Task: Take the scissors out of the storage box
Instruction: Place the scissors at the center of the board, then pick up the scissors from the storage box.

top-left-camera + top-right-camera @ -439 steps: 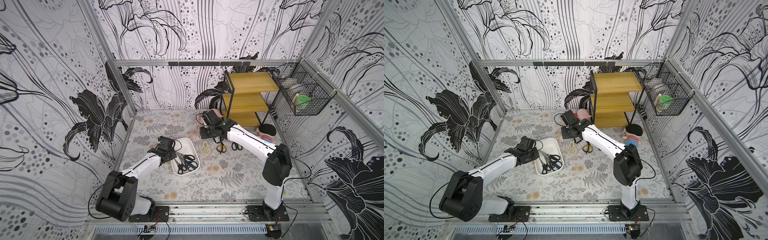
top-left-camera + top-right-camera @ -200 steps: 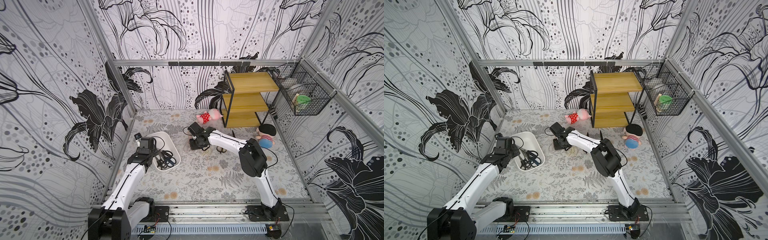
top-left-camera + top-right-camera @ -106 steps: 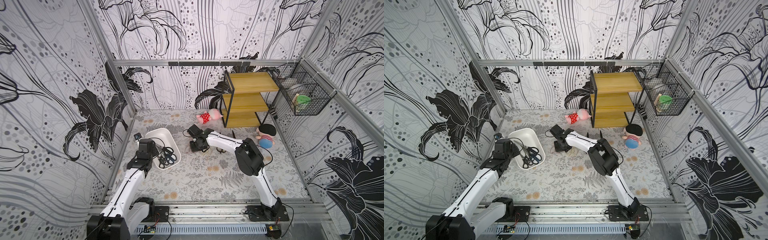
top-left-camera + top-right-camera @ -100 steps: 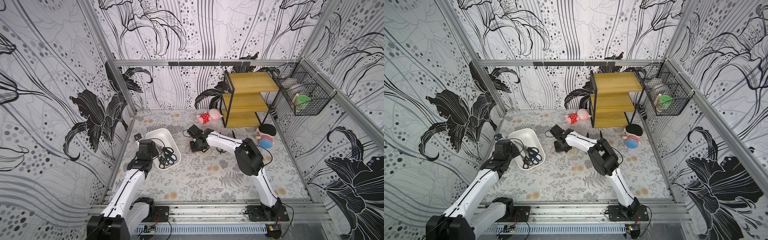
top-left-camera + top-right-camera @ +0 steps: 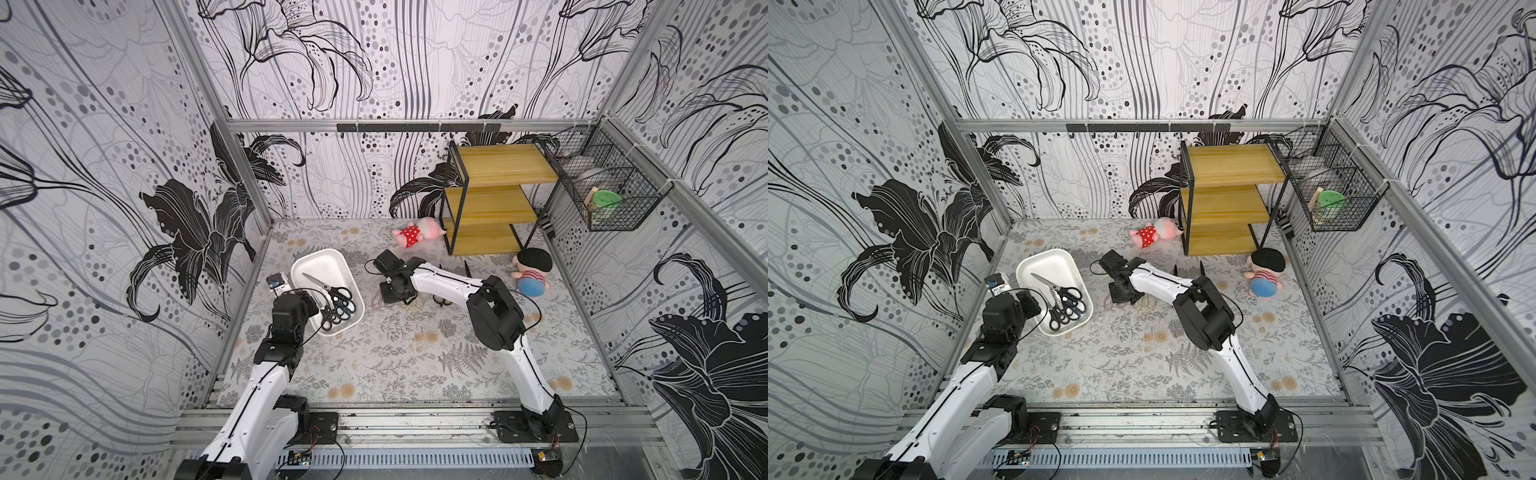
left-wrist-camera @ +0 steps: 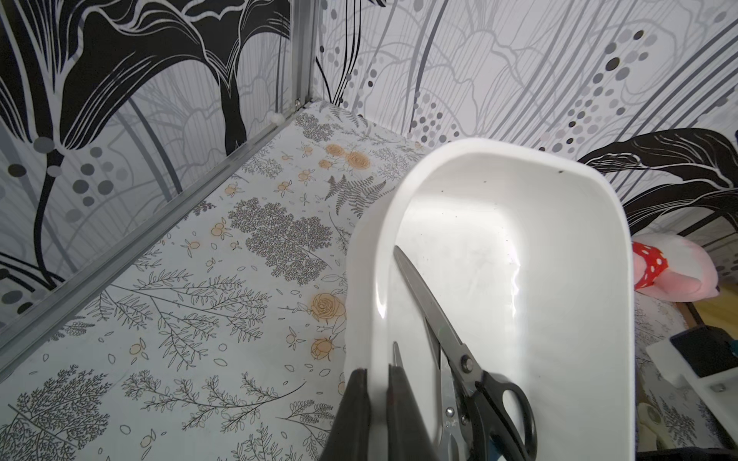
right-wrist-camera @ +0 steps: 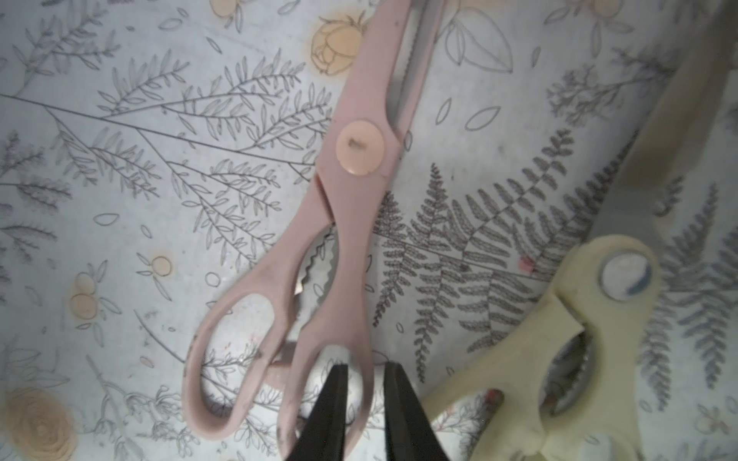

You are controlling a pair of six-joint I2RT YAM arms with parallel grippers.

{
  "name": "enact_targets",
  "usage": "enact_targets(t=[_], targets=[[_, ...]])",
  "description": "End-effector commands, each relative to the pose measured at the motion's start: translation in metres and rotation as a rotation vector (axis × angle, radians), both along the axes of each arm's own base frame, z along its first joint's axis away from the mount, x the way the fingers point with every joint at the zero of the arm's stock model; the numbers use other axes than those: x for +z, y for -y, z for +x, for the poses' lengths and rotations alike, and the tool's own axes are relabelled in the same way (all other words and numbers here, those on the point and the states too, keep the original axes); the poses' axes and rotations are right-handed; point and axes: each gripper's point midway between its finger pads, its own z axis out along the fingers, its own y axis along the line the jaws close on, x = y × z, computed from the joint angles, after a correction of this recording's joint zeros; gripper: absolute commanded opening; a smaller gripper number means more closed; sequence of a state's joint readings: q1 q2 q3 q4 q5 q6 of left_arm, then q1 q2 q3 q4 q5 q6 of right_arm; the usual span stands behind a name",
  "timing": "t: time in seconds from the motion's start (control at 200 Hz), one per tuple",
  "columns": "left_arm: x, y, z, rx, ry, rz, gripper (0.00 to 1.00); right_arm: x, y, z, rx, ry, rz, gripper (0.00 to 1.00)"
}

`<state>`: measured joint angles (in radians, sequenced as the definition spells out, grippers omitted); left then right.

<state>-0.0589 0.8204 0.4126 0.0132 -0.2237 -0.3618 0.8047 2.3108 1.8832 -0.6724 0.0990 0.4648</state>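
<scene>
The storage box, a shallow white tub, stands at the left of the mat. Several dark-handled scissors lie inside it. My left gripper is shut on the box's long wall, one finger inside and one outside. Pinkish-beige scissors and cream scissors lie on the mat. My right gripper points down over the pink pair. Its fingers straddle one handle loop, slightly open, with a gap showing.
A dark-handled pair lies partly under the right arm. A wooden shelf stands at the back right, a pink doll and a black-haired doll lie near it. A wire basket hangs on the right wall.
The box has shifted left toward the wall in my left gripper's hold. My right gripper has come left and down to the mat, and its jaws have parted a little.
</scene>
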Motion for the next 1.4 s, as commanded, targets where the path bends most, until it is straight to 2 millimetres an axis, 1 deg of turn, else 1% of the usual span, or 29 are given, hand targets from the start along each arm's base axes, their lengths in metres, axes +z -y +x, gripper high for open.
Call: enact_targets(t=[0.0, 0.055, 0.115, 0.25, 0.33, 0.4, 0.486, 0.541, 0.631, 0.711, 0.736, 0.761, 0.821, 0.886, 0.976, 1.056, 1.231, 1.397], targets=[[0.039, 0.006, 0.009, -0.033, 0.158, 0.013, 0.00, 0.001, 0.003, 0.005, 0.005, 0.013, -0.031, 0.25], [0.037, 0.008, 0.010, -0.037, 0.150, 0.018, 0.00, 0.004, 0.003, 0.006, 0.003, 0.019, -0.029, 0.25], [0.034, 0.009, 0.010, -0.035, 0.135, 0.019, 0.00, 0.014, 0.001, 0.008, 0.003, 0.033, -0.019, 0.26], [0.022, 0.007, 0.011, -0.012, 0.076, 0.023, 0.00, 0.044, -0.005, 0.013, 0.010, 0.078, 0.028, 0.28], [0.016, 0.005, 0.011, 0.004, 0.043, 0.027, 0.00, 0.064, -0.007, 0.013, 0.013, 0.097, 0.055, 0.28], [0.011, 0.002, 0.009, 0.023, 0.023, 0.022, 0.00, 0.081, -0.012, 0.009, 0.031, 0.108, 0.098, 0.28], [0.006, 0.000, 0.007, 0.048, -0.006, -0.001, 0.00, 0.101, -0.029, -0.007, 0.110, 0.110, 0.171, 0.28], [0.003, -0.002, 0.005, 0.069, -0.020, -0.019, 0.00, 0.112, -0.042, -0.022, 0.181, 0.116, 0.199, 0.28], [-0.002, -0.003, 0.003, 0.085, -0.031, -0.033, 0.00, 0.120, -0.067, -0.052, 0.295, 0.102, 0.245, 0.28], [-0.005, -0.004, 0.002, 0.090, -0.035, -0.035, 0.00, 0.120, -0.089, -0.080, 0.383, 0.060, 0.295, 0.29], [-0.005, -0.004, 0.002, 0.092, -0.036, -0.036, 0.00, 0.119, -0.096, -0.087, 0.409, 0.051, 0.307, 0.32], [-0.005, -0.004, 0.002, 0.090, -0.038, -0.034, 0.00, 0.117, -0.101, -0.094, 0.432, 0.043, 0.314, 0.33], [-0.004, -0.004, 0.002, 0.088, -0.038, -0.030, 0.00, 0.110, -0.113, -0.105, 0.470, 0.022, 0.325, 0.34], [-0.003, -0.004, 0.003, 0.087, -0.037, -0.027, 0.00, 0.101, -0.122, -0.112, 0.494, 0.002, 0.323, 0.36], [-0.002, -0.004, 0.003, 0.087, -0.036, -0.027, 0.00, 0.091, -0.128, -0.114, 0.501, -0.011, 0.310, 0.36], [-0.002, -0.004, 0.003, 0.087, -0.036, -0.026, 0.00, 0.082, -0.131, -0.112, 0.498, -0.009, 0.297, 0.36], [-0.001, -0.004, 0.002, 0.087, -0.031, -0.023, 0.00, 0.062, -0.133, -0.099, 0.484, 0.018, 0.246, 0.36], [0.001, -0.005, 0.002, 0.088, -0.030, -0.023, 0.00, 0.054, -0.137, -0.090, 0.473, 0.050, 0.228, 0.36]])
